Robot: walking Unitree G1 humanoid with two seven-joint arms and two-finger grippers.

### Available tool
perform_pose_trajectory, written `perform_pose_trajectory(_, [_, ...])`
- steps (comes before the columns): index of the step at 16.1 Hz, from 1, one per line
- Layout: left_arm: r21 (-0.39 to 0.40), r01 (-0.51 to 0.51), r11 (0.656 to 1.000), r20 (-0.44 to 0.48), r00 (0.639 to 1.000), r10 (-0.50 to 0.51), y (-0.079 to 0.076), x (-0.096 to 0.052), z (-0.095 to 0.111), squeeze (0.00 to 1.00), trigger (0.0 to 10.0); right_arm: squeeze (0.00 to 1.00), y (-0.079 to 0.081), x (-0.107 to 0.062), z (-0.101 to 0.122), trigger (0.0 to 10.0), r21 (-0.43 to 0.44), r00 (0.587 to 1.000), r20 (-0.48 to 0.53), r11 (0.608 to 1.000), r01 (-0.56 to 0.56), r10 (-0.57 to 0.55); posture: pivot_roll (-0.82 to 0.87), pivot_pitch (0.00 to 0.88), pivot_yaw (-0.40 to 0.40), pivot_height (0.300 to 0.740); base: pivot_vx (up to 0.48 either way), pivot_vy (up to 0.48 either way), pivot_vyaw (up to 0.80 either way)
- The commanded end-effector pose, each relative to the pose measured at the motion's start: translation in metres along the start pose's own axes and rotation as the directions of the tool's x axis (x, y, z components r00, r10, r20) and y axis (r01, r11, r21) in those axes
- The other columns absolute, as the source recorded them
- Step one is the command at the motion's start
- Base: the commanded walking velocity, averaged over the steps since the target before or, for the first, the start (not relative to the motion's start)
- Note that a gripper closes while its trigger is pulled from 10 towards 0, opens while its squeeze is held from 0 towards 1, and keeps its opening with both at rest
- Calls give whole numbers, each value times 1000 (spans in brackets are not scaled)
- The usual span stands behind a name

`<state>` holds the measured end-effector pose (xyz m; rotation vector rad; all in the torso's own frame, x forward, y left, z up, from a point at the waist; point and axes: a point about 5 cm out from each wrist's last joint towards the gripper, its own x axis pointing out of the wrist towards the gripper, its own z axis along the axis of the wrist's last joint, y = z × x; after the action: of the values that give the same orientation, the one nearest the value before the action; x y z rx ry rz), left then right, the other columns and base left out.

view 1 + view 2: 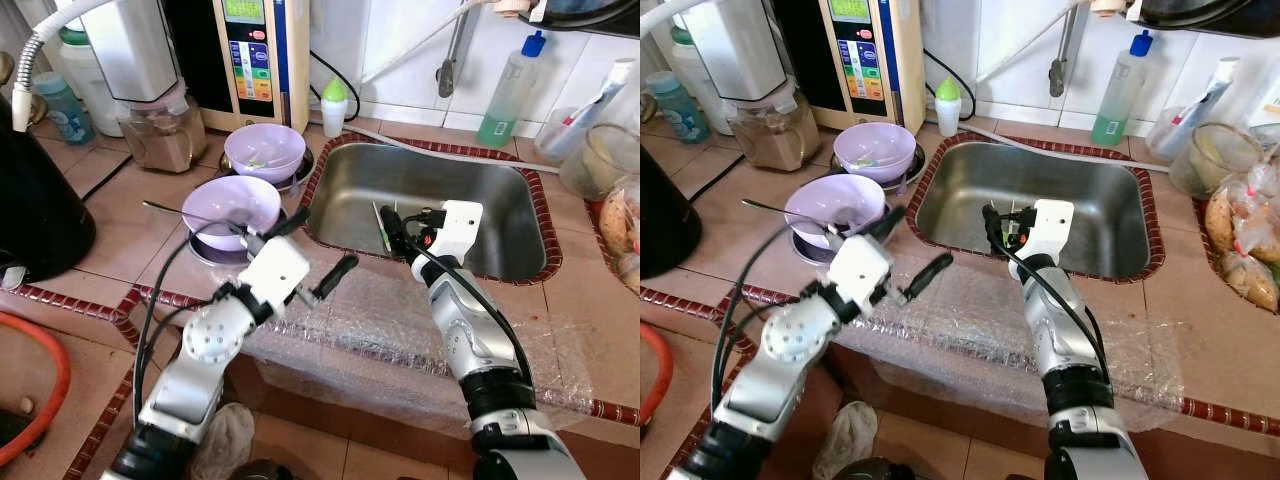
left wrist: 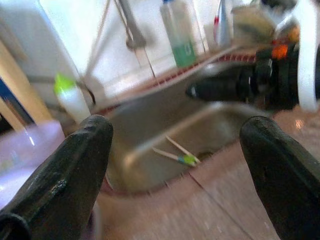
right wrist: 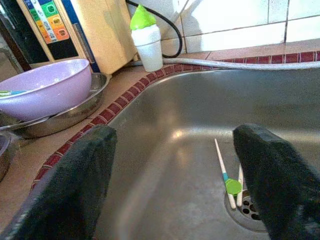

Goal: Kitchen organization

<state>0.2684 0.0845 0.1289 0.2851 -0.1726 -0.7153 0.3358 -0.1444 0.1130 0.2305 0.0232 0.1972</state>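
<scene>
Right tool (image 3: 175,165) above sink chopsticks (image 3: 224,175).

Black kettle (image 1: 35,215) cut by edge

I see a tan tiled counter (image 1: 120,215) with a steel sink (image 1: 500,225) sunk in it, two lilac bowls (image 1: 232,205) on steel plates, and bubble wrap (image 1: 380,320) along its front edge.

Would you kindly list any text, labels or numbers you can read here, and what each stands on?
None can be read.
Water purifier panel: coloured buttons and a green display, print too small.
Green liquid bottle: no legible label.
Teal-capped bottle: label blurred.
</scene>
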Motion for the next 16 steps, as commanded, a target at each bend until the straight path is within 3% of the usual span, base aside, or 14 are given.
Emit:
perform_pose_trajectory(1, [-52,27,998,-45,999,-29,-4,-1,-7,1000,10000,1000,3,-1,2,10000,16,1000,-5,1000,-20,20,-13,0,41,740,0,0,0])
perform_pose_trajectory(7, [-121,176,977,-67,980,-185,-16,6,-8,984,10000,1000,8,-5,-3,10000,3,998,-39,999,-42,42,-6,0,37,740,0,0,0])
perform_pose_trajectory(8, [-105,194,975,-57,978,-201,-15,9,-4,0,10000,1000,10,-4,-2,10000,-12,999,-26,999,-43,43,-2,0,39,740,0,0,0])
perform_pose_trajectory(12, [-42,206,978,11,979,-206,-15,21,12,0,10000,1000,9,-3,6,10000,-49,999,37,999,-6,7,0,0,48,740,0,0,0])
perform_pose_trajectory(15, [118,32,992,191,980,-55,5,27,50,0,10000,1000,6,-5,14,10000,-79,995,96,997,26,-18,2,0,47,740,0,0,0])
perform_pose_trajectory(16, [97,-20,995,228,974,-3,11,26,58,0,10000,1000,5,-6,14,10000,-77,995,95,997,31,-24,4,0,46,740,0,0,0])
